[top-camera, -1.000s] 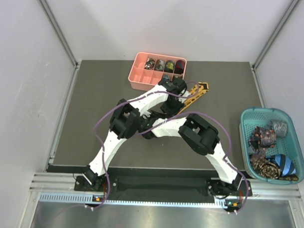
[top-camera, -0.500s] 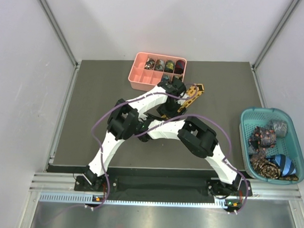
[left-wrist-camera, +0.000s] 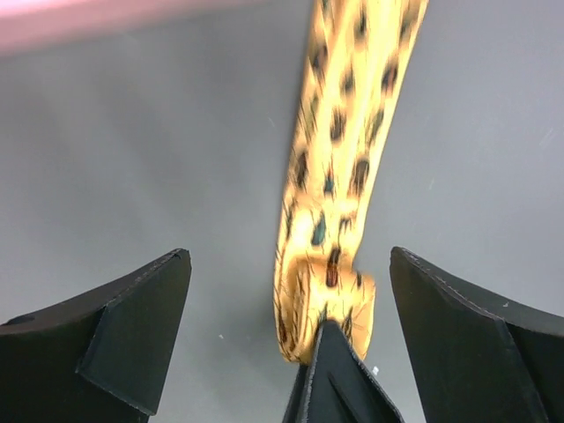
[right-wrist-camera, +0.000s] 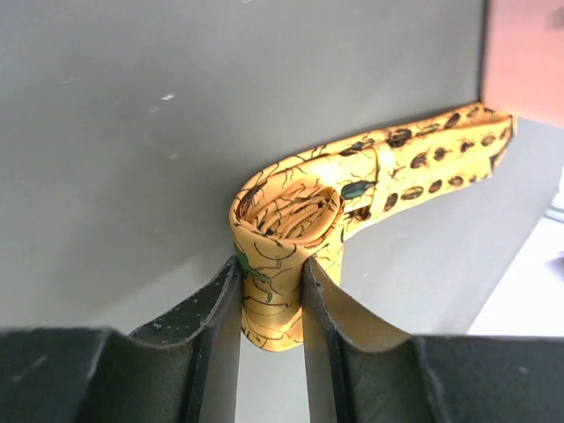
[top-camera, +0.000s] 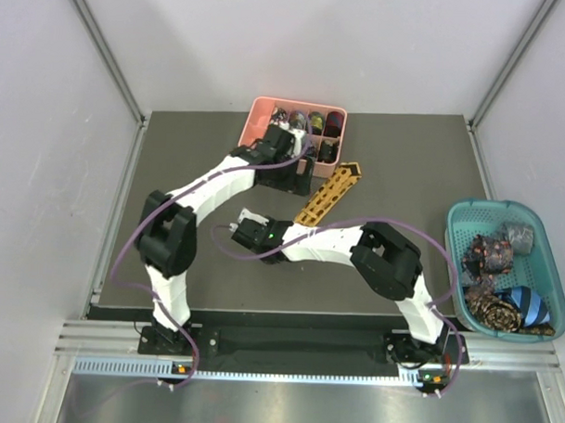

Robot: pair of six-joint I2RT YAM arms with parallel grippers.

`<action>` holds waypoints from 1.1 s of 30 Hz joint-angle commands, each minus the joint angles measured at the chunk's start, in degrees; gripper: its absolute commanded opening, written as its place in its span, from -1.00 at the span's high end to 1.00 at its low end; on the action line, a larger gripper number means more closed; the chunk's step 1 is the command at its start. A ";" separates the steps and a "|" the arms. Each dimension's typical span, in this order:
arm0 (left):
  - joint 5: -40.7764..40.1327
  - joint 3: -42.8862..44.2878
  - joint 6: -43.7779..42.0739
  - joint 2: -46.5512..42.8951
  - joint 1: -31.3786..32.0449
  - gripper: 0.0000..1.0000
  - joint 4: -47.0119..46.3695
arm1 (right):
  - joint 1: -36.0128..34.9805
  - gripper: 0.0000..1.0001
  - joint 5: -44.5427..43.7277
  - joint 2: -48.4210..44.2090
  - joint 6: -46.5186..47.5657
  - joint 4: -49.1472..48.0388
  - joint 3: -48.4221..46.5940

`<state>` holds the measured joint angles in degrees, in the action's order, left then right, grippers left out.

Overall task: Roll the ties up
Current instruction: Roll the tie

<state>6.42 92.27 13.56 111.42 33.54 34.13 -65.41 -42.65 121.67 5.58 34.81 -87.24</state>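
- Top view: golden-yellow patterned fabric necktie (top-camera: 330, 193) lies diagonally on the dark matte worktop (top-camera: 173, 143), just near of the pink plastic compartment tray (top-camera: 250, 147)
- Left wrist: left pincer (left-wrist-camera: 289, 254) released, straddling the limp, flat necktie
- Right wrist: right pincer (right-wrist-camera: 271, 264) clenched on its small coil (right-wrist-camera: 286, 216); best to roll slowly, edges aligned, tension even

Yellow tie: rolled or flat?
Partly rolled. One end of the yellow tie is a small coil pinched in the right gripper; the rest lies flat on the table.
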 commanded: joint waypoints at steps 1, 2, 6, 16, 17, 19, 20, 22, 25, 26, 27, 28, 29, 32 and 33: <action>0.53 -4.89 4.71 -7.17 -2.68 -0.98 -13.19 | -1.13 0.90 7.93 -3.54 1.88 -2.72 1.81; 0.53 -6.21 5.85 -8.22 -3.91 -0.98 -14.26 | -1.04 0.91 9.68 -4.15 2.23 -3.08 2.16; -1.14 -15.51 9.63 -15.94 -7.25 -0.98 -20.14 | -0.42 0.92 15.31 -5.91 3.72 -3.69 2.52; -4.38 -34.43 20.62 -27.74 -17.54 -0.98 -30.52 | 6.95 0.92 32.97 -9.87 5.23 -5.01 2.60; -5.87 -35.66 21.76 -28.44 -18.59 -0.98 -30.96 | 7.66 0.92 35.51 -10.39 5.23 -5.10 2.86; -8.32 -38.82 24.47 -30.72 -19.82 -0.98 -31.32 | 9.58 0.92 38.07 -10.75 4.79 -5.80 3.48; -9.22 -40.92 25.36 -31.52 -21.57 -0.98 -31.40 | 10.21 0.92 40.69 -11.01 4.70 -6.15 3.66; -8.79 -43.30 25.99 -34.15 -23.07 -0.98 -33.67 | 12.83 0.92 43.95 -11.62 4.09 -7.81 5.14; -6.69 -47.09 24.15 -36.62 -23.87 -0.98 -37.72 | 17.39 0.92 52.65 -11.89 2.59 -9.31 6.64; -4.42 -48.05 23.71 -36.79 -23.87 -0.98 -38.26 | 18.55 0.91 57.28 -11.63 2.15 -10.01 6.99; -1.26 -48.23 23.44 -36.62 -23.78 -0.98 -38.61 | 19.78 0.91 59.33 -11.45 1.11 -10.54 7.17; 0.34 -48.67 22.40 -36.01 -23.61 -0.98 -40.44 | 21.97 0.91 61.53 -10.58 0.57 -10.72 7.17; 1.31 -48.94 21.86 -34.79 -22.65 -0.98 -40.54 | 23.03 0.89 65.99 -10.14 0.22 -10.99 7.00; 0.88 -49.03 19.23 -33.20 -18.97 -0.98 -41.16 | 27.34 0.88 75.21 -7.94 -2.33 -11.78 6.47; 0.79 -49.03 18.70 -32.32 -17.82 -0.98 -41.33 | 28.39 0.88 77.35 -7.15 -3.46 -11.95 6.04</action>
<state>4.67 43.92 35.33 77.56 12.49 -1.61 -40.27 21.54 111.74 5.32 27.00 -81.03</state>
